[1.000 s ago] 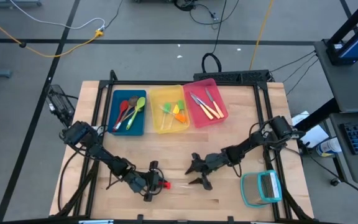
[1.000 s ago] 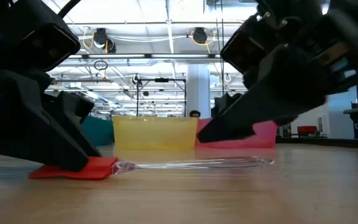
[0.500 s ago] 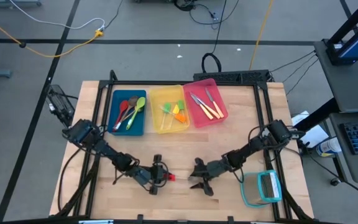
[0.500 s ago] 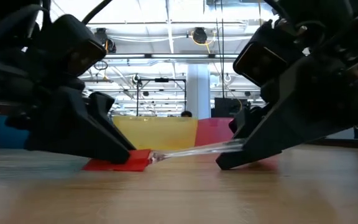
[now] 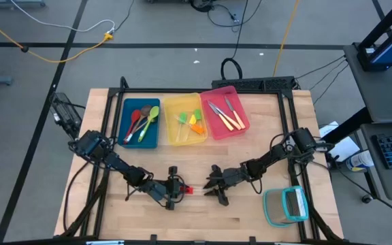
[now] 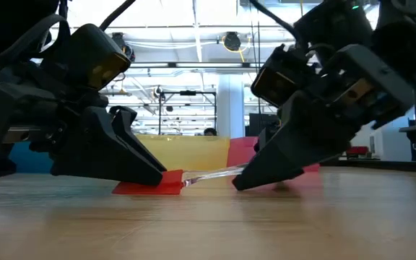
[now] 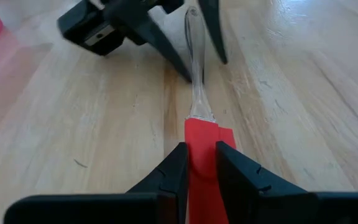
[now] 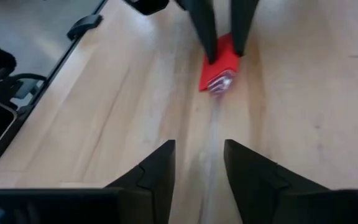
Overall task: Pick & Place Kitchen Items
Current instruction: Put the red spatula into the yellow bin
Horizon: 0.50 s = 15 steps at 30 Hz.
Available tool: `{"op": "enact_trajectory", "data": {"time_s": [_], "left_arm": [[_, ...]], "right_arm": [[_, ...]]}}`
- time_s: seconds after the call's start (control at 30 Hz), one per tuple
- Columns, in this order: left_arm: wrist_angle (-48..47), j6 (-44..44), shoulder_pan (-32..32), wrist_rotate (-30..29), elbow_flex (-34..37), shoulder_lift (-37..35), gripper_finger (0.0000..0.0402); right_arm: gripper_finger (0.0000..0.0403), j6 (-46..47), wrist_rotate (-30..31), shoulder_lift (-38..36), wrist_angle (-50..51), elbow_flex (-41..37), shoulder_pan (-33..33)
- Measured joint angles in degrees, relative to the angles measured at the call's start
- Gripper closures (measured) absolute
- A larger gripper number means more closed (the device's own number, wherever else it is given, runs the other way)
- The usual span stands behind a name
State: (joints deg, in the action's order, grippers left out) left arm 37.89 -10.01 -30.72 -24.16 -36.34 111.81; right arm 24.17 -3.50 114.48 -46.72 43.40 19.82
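Note:
A stick with a red flat head (image 5: 187,190) and a clear handle (image 6: 211,174) lies near the table's front middle. My left gripper (image 7: 201,167) is shut on the red head (image 7: 201,140). My right gripper (image 8: 202,163) is open just to its right, low at the table, its fingers on either side of the clear handle (image 8: 214,127). I cannot tell whether they touch it. In the low view the head (image 6: 150,187) lies on the wood and the handle slants up toward my right gripper (image 6: 243,183). My left gripper pinches the red head's two side edges (image 7: 199,163) between its two fingers, at the end away from the handle. The fingers come low and slanting from the table's left, along the stick. The head rests on the table (image 6: 146,189); the handle's far end is tilted up.
At the back stand a blue bin (image 5: 140,124) with spoons, a yellow bin (image 5: 185,121) with clear-handled sticks and a pink bin (image 5: 224,113) with knives. A teal-framed square object (image 5: 286,205) lies at the front right. Bare wood lies between the bins and the grippers.
My left gripper has slid the red-headed stick along the table toward the right and slightly toward the far edge. My right gripper has come down around the clear handle. The handle lay flat before; its free end now tilts up while the head stays on the wood.

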Motion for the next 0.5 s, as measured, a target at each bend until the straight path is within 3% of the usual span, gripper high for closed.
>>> {"op": "enact_trajectory", "data": {"time_s": [0.23,0.5], "left_arm": [[0.04,0.75,-0.07,-0.35,-0.02,0.00,0.0328],[2.29,1.83,-0.15,-0.96,0.04,0.02,0.0328]], "right_arm": [[0.0275,-0.05,-0.77,0.00,0.07,-0.02,-0.75],[0.0380,0.22,-1.69,0.00,0.20,-0.07,-0.89]]}}
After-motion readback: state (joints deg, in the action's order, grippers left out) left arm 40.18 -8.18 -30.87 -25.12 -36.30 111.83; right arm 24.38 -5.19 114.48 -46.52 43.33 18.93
